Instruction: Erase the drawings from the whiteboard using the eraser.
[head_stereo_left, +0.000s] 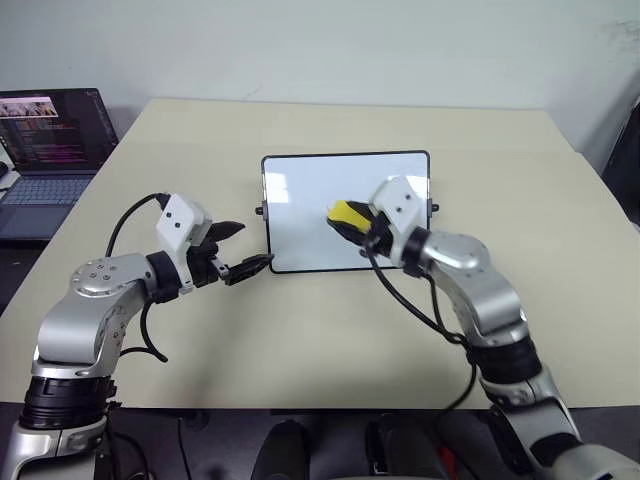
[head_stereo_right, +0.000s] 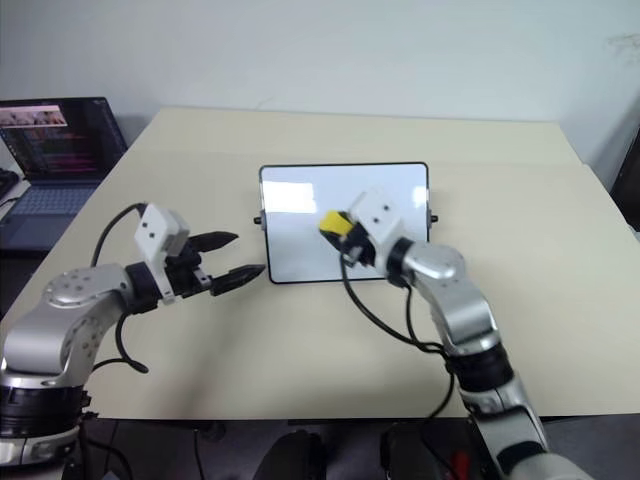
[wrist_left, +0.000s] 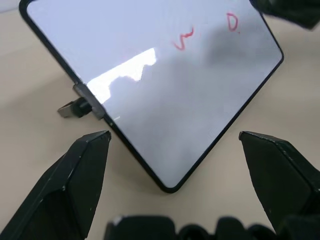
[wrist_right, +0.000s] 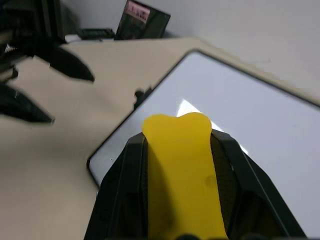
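We see the whiteboard (head_stereo_left: 310, 215) standing on the tabletop (head_stereo_left: 300, 330), two red drawings (wrist_left: 205, 32) remaining, yellow eraser (head_stereo_left: 347, 213) raised in front of it.

Silver arms, black cables, black-fingered tools (head_stereo_left: 243, 250)

Head pair: my two eyes look forward and down from above my arms, taking in the whole table (head_stereo_left: 330, 330), the whiteboard (head_stereo_left: 310, 215) at centre and a laptop (head_stereo_left: 50, 150) at far left.
Shared by both eyes: one scene, slightly offset sideways.
Left wrist: looks along my left gripper (wrist_left: 175, 137), close and low at the whiteboard's near corner, the drawings (wrist_left: 183, 40) beyond.
Right wrist: looks along my right gripper (wrist_right: 177, 145) past the eraser (wrist_right: 182, 170), close to the whiteboard, toward my left gripper and the laptop.
Shared by all four: the whiteboard.
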